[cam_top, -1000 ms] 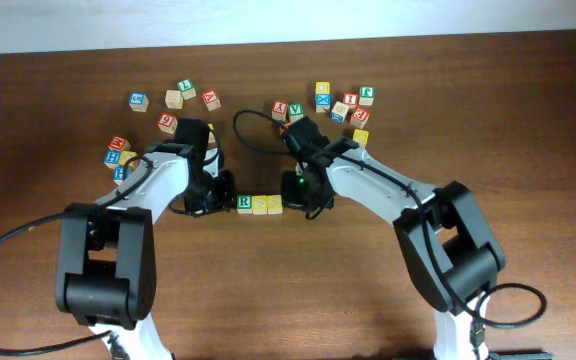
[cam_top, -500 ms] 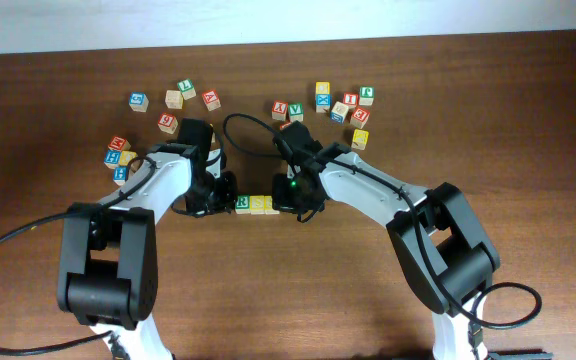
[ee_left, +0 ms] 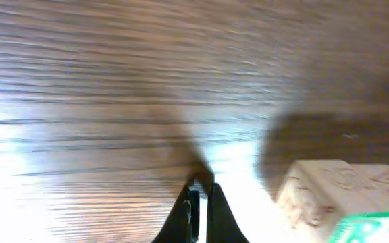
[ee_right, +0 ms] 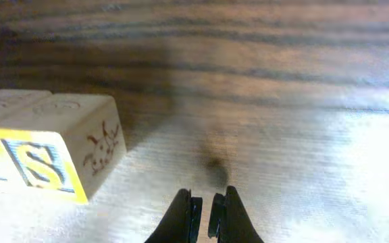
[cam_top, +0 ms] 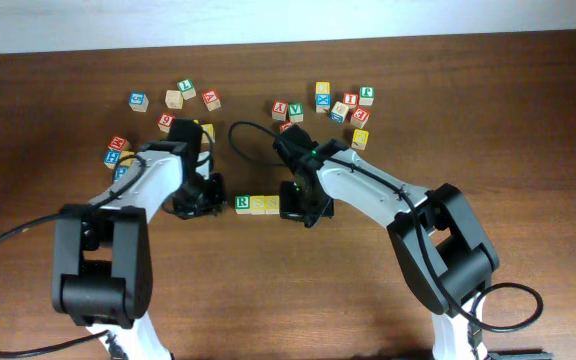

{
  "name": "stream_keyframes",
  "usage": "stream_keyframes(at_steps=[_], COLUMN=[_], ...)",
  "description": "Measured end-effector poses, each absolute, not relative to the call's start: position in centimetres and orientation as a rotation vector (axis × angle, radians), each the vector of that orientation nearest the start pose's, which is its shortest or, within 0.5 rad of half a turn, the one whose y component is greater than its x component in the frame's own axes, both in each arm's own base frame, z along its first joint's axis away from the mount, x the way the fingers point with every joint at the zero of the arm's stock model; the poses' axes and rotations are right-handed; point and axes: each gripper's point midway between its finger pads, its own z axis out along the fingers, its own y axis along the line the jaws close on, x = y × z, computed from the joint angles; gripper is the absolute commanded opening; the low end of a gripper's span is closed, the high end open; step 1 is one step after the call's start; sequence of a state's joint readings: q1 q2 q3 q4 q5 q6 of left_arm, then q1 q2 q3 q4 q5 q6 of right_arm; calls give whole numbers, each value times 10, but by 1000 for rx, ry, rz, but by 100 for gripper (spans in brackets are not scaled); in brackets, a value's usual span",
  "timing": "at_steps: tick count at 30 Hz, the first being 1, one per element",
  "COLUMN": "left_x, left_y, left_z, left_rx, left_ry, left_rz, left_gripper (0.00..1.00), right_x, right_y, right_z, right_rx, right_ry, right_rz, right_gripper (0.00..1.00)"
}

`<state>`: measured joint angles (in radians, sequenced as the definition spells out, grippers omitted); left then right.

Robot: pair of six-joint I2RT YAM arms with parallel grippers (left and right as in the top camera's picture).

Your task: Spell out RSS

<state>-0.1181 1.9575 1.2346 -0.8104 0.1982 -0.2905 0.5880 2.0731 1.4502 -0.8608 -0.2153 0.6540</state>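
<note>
Three cubes lie in a row on the table: the green R cube [cam_top: 243, 203], a yellow cube [cam_top: 258, 204] and a second yellow cube [cam_top: 272, 205], touching side by side. My left gripper [cam_top: 208, 196] is shut and empty, just left of the R cube, whose green face shows at the right edge of the left wrist view [ee_left: 377, 226]. My right gripper [cam_top: 296, 208] is shut and empty just right of the row. In the right wrist view, the end yellow S cube [ee_right: 39, 162] lies left of its fingertips [ee_right: 204, 206].
Loose letter cubes lie in groups: at the back left [cam_top: 175, 97], by the left arm [cam_top: 118, 155] and at the back right [cam_top: 340, 103]. A black cable [cam_top: 243, 135] loops behind the row. The brown table [cam_top: 298, 290] runs on in front.
My left gripper has drawn back to the left, off the R cube. My right gripper has moved a little toward the front and is still beside the row's right end.
</note>
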Motion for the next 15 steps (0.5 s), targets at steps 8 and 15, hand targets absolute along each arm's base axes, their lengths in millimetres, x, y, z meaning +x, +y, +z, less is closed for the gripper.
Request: stream_keyframes(at_steps=[8, 15], left_x=[347, 346], left_y=[-48, -44], left_z=[-1, 0], left_rx=[-369, -366], left_ry=[3114, 3122], left_rz=[-297, -264], left_gripper=[16, 23], right_x=[298, 293], right_y=[286, 299], right_z=[13, 13], right_rx=[-56, -85], right_ry=[3172, 3147], right_rz=[439, 428], right_gripper=[5, 4])
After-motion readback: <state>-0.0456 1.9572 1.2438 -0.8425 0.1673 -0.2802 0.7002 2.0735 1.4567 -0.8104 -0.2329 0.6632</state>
